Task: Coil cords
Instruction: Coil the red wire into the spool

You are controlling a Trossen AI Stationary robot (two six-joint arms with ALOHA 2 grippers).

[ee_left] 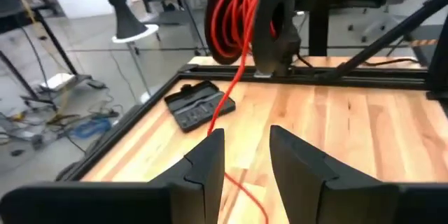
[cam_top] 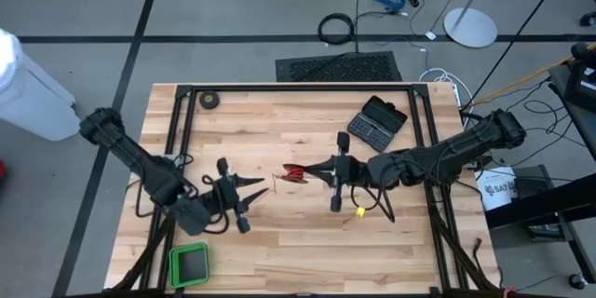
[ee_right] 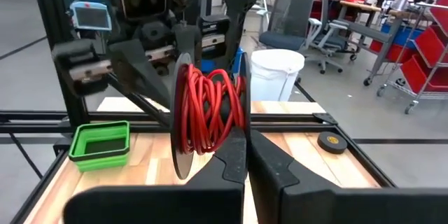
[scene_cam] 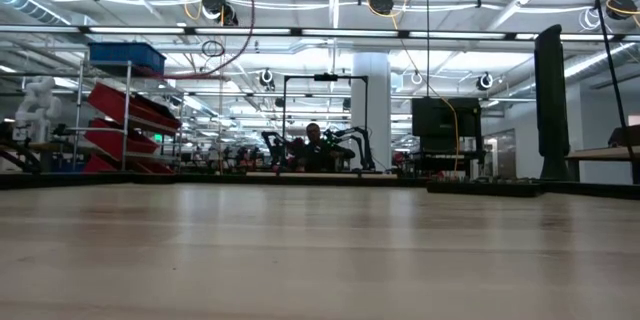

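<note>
Bright even overhead light, soft shadows, blurred wrist-view foregrounds

Red wire [ee_right: 204,112]: very thin, most of it wound in loose, uneven loops on a small black reel [ee_right: 180,147]. Reel stands on edge, lifted off the worktop [cam_top: 298,251], near its middle. Its rim is pinched in the right claw [ee_right: 246,155]. A free strand [ee_left: 227,101] hangs off the reel and trails down onto the wood.
</note>
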